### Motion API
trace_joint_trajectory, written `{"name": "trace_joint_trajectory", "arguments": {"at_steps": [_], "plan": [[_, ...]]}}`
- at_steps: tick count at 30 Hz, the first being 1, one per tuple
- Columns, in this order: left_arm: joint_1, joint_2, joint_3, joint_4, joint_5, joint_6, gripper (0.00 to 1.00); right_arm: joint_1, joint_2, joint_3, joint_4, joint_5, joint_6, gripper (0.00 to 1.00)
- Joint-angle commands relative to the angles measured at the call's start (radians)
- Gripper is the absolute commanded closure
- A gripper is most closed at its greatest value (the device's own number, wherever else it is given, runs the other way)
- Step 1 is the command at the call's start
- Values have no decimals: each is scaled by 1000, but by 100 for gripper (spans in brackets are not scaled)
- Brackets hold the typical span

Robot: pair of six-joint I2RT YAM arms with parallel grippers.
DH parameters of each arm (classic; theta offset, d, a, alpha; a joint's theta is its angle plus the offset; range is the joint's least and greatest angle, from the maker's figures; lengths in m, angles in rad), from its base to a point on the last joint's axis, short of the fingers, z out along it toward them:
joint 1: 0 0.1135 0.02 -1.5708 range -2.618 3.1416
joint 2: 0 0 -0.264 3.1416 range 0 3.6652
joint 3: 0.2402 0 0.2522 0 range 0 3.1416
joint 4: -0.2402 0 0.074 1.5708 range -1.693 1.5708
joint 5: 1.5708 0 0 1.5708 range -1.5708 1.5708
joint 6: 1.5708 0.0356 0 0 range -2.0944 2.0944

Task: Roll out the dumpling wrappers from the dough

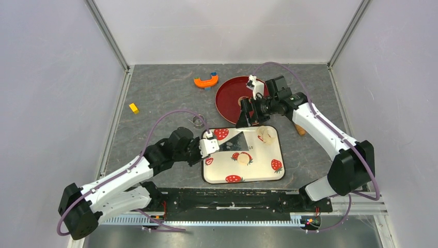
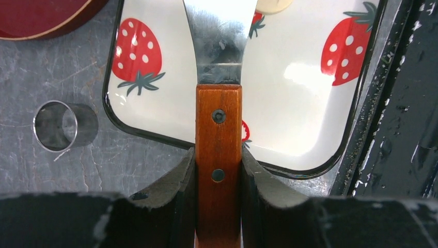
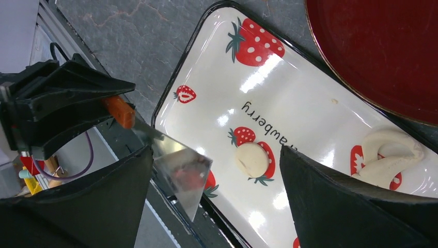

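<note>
Fingers point(image 2: 175, 181) of the left gripper point(image 2: 218, 165) clamp a spatula point(image 2: 218, 124) by its wooden handle, blade over the tray point(image 3: 310, 119) at the worktop's point(image 1: 165, 93) near edge. The right gripper point(image 3: 216, 152) hangs wide open above. Dough point(image 3: 252, 159) sits mid-tray; a crumpled wrapper point(image 3: 390, 155) lies near its far-right corner.

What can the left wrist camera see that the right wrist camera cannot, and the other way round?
Only the left wrist view shows a metal ring on the table beside the tray, and the two rivets in the wooden handle clamped in the left gripper. Only the right wrist view shows the round dough piece whole, a folded dough sheet, the tray's printed word and the open, empty right gripper. Both show the strawberry tray, the scraper and the red plate.
</note>
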Motion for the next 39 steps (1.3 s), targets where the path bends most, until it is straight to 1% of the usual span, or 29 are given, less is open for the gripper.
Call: {"name": "trace_joint_trajectory", "arguments": {"at_steps": [1,5,11,17,22,27,30,34,39], "plan": [[3,18,44,51,-41,-56,98,-4,-33,10,1,-20,6,7],[4,9,49,109,-85,-81,98,-3,-26,-58,6,-30,-5,7],[3,-31,41,204,-92,-118,98,-3,-4,-124,16,-38,-26,8],[3,-102,-11,319,-83,-165,98,-3,0,-147,15,5,-37,8],[3,-133,-40,354,-77,-177,98,-3,3,-153,13,10,-45,8],[3,-120,-43,335,-87,-166,98,-7,-26,-142,24,40,-43,7],[3,-109,-50,324,-105,-159,98,-35,-54,-143,32,64,-33,7],[3,-103,-70,324,-113,-145,98,-108,-104,-174,42,87,-26,6],[5,-95,-97,317,-120,-111,98,-225,-159,-272,29,121,-29,6]]}}
